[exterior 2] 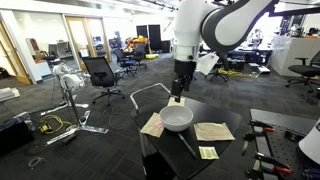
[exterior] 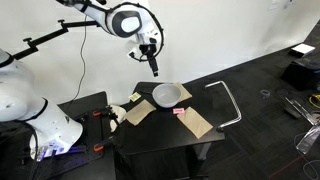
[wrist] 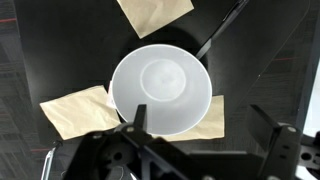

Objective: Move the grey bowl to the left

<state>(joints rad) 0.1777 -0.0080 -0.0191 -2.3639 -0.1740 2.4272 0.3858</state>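
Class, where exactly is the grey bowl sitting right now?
In both exterior views, the grey bowl sits in a black pan on the black table, between tan cardboard pieces, directly below the gripper.

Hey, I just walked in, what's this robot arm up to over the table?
A robot arm hangs its pincer above the grey bowl in a black pan on a dark table. The pincer isn't touching the bowl; nothing is gripped. Tan cardboard pieces lie flat around the bowl, one partly under its rim. The pincer is fully open.

White rounded arm (exterior 2: 215,25), black hand (exterior 2: 179,90)
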